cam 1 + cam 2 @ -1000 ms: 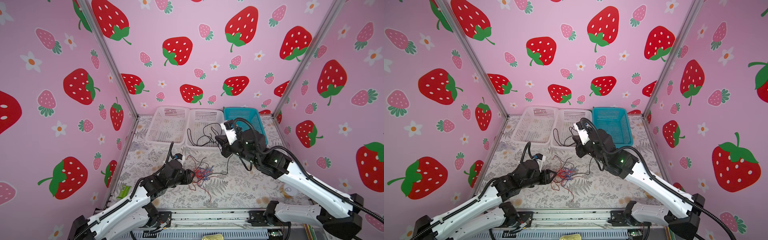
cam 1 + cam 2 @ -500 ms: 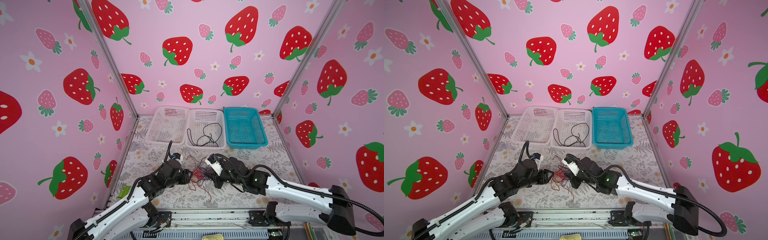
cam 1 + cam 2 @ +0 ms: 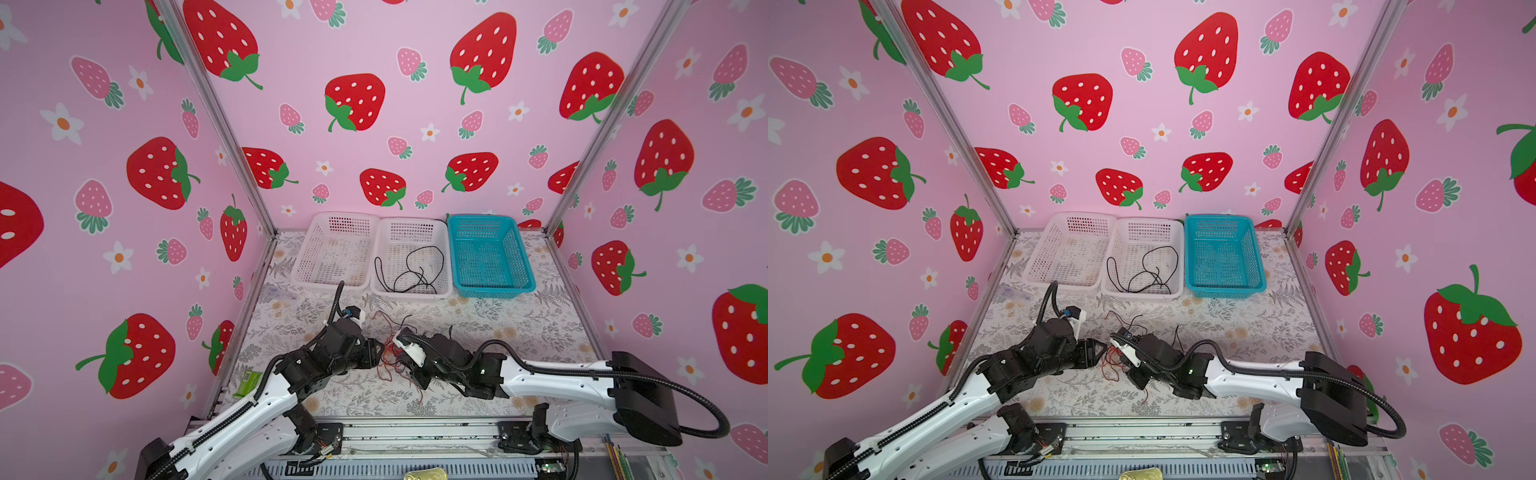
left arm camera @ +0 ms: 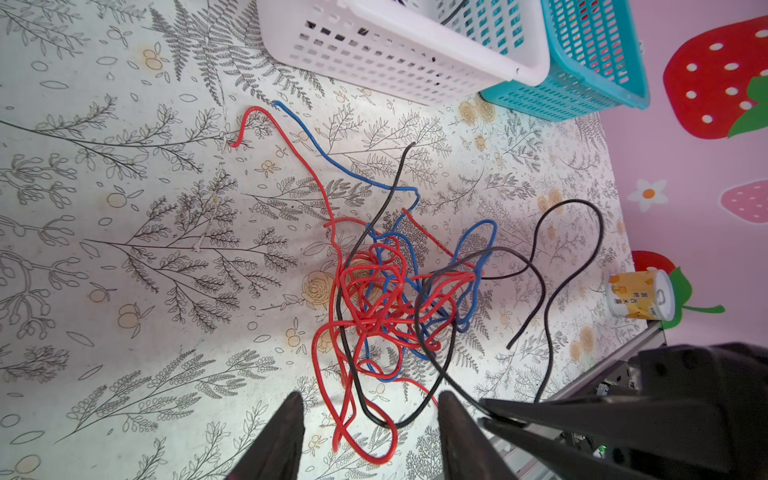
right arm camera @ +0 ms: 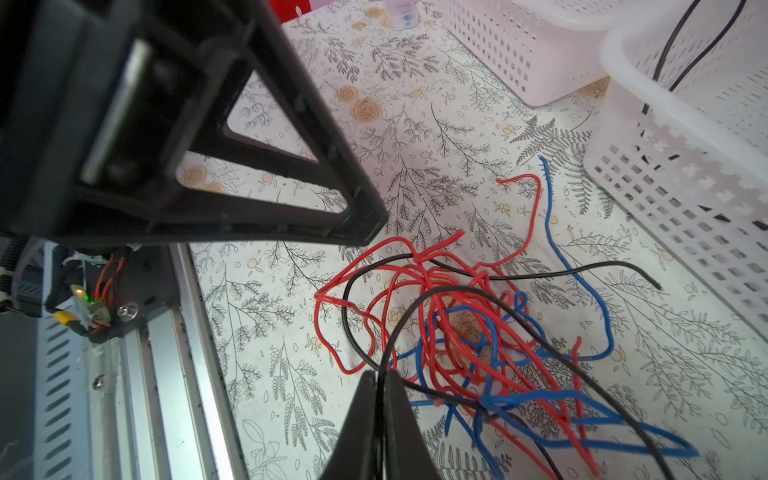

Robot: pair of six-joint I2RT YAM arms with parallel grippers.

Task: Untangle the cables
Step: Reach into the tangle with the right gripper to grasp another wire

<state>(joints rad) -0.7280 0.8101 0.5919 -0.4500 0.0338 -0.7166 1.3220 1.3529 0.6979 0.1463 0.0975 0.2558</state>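
The cables [image 4: 382, 299] are a tangle of thin red, blue and black wires on the flowered table top, between the two arms in both top views [image 3: 390, 353] [image 3: 1115, 359]. My left gripper [image 4: 370, 411] is open at the tangle's edge, with loops of red and black wire lying between its fingers. My right gripper [image 5: 379, 376] is shut on a black cable that arches up out of the tangle [image 5: 457, 332]. In the left wrist view the right gripper [image 4: 484, 409] shows close beside the left gripper's finger. More black cable [image 3: 411, 270] lies in the middle white basket.
Three baskets stand at the back: a white one [image 3: 336, 249], the middle white one [image 3: 440, 286] and a blue one [image 3: 490, 253]. A small yellow can [image 4: 640, 295] stands by the right wall. The metal front rail [image 5: 137, 374] runs along the near edge of the table.
My right arm has come down from above the baskets to the tangle and has shut on a black cable there. The left arm has hardly moved.
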